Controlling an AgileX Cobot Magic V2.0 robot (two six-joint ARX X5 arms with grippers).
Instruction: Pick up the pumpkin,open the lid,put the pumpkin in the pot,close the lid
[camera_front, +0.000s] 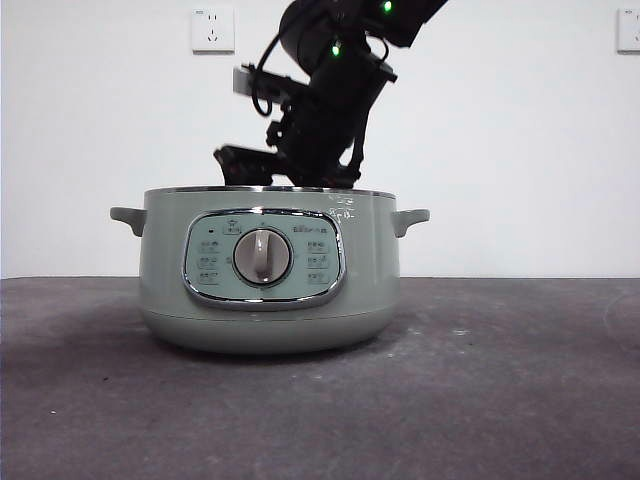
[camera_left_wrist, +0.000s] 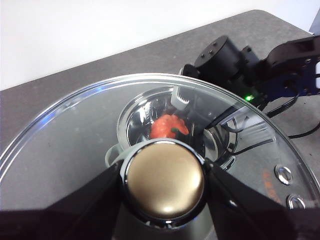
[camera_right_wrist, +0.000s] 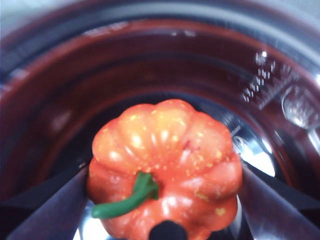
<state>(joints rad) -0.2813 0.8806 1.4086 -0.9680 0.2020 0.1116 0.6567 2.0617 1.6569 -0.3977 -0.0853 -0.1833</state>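
The sage-green pot (camera_front: 265, 300) stands uncovered on the table. My right gripper (camera_right_wrist: 165, 200) reaches down into it from above, shut on the orange-red pumpkin (camera_right_wrist: 165, 165), whose green stem curls toward the camera. In the front view only this arm (camera_front: 320, 110) shows; the pot wall hides the pumpkin. My left gripper (camera_left_wrist: 165, 182) is shut on the knob (camera_left_wrist: 165, 180) of the glass lid (camera_left_wrist: 65, 145), holding it up above the pot. Through the glass I see the pot's shiny inside (camera_left_wrist: 135, 120), the pumpkin (camera_left_wrist: 167, 126) and the right arm (camera_left_wrist: 225, 60).
The pot's dial (camera_front: 262, 256) faces the front camera, with a small handle (camera_front: 128, 217) on each side. The dark grey table (camera_front: 500, 400) stretches around the pot. Two wall sockets (camera_front: 212, 28) (camera_front: 628, 28) sit on the white wall behind.
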